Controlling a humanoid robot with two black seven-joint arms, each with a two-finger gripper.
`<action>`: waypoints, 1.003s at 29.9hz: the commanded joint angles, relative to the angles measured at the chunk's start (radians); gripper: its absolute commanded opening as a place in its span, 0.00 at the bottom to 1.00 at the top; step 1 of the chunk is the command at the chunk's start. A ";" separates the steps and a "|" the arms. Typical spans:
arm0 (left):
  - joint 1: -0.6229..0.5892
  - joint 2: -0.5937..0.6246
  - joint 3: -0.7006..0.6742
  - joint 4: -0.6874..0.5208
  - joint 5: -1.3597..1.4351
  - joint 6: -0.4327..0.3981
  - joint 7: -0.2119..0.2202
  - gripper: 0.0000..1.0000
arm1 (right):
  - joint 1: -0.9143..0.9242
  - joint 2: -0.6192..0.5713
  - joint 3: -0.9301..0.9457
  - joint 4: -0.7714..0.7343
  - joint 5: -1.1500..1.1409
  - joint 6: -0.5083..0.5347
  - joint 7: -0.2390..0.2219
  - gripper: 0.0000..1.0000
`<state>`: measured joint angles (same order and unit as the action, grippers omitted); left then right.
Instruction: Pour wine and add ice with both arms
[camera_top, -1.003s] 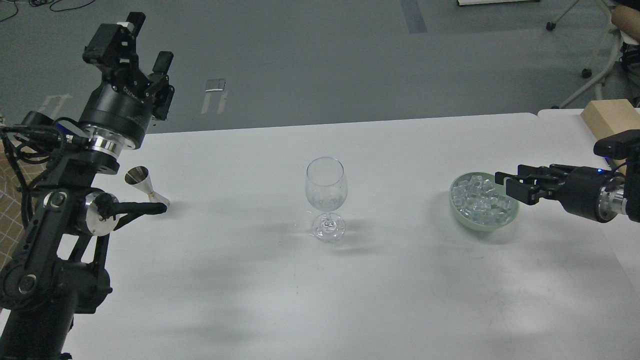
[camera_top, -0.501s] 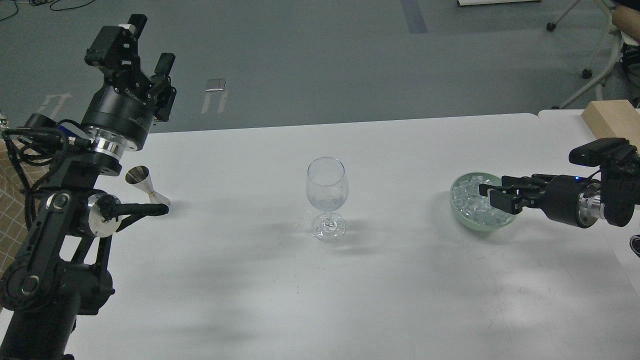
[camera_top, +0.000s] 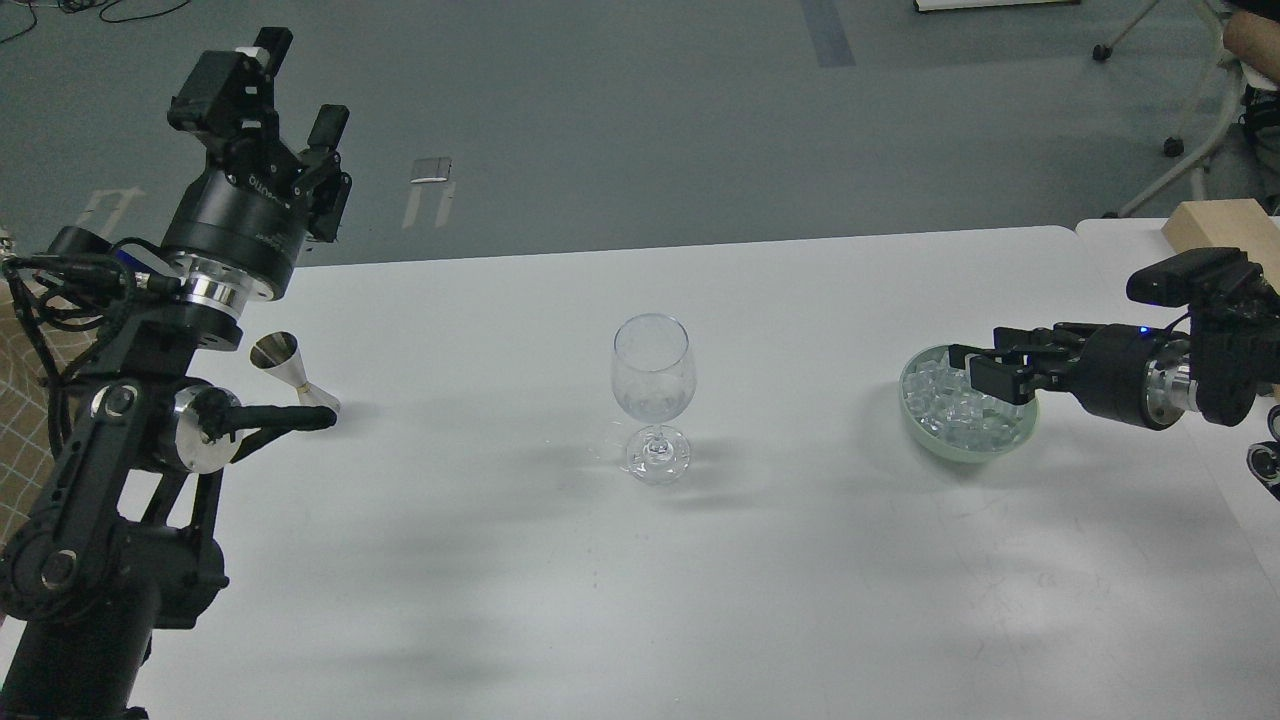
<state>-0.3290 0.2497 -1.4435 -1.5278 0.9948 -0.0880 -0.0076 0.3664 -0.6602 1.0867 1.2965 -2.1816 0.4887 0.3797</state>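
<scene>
While your left gripper (camera_top: 285, 95) holds parted and idle, your right gripper (camera_top: 975, 368), fingers spread, has shifted over the ice (camera_top: 950, 400); pickup looks imminent.

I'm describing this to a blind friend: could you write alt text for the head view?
On a white table, the right gripper reaches, open, over a green bowl of ice. An empty wine glass stands mid-table; the left gripper is raised, open, above a steel jigger.
</scene>
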 joint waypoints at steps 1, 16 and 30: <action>-0.001 0.002 0.000 0.000 -0.002 -0.001 0.003 0.79 | 0.002 0.002 -0.001 -0.019 0.000 0.000 0.001 0.62; 0.001 0.005 0.000 0.003 -0.005 -0.003 0.003 0.79 | 0.042 0.050 -0.059 -0.120 0.000 0.000 0.005 0.62; 0.002 0.003 -0.003 0.005 -0.010 -0.001 -0.003 0.79 | 0.052 0.076 -0.067 -0.140 0.000 0.000 0.007 0.61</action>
<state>-0.3253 0.2519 -1.4449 -1.5235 0.9864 -0.0896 -0.0103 0.4188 -0.5825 1.0205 1.1580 -2.1817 0.4887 0.3852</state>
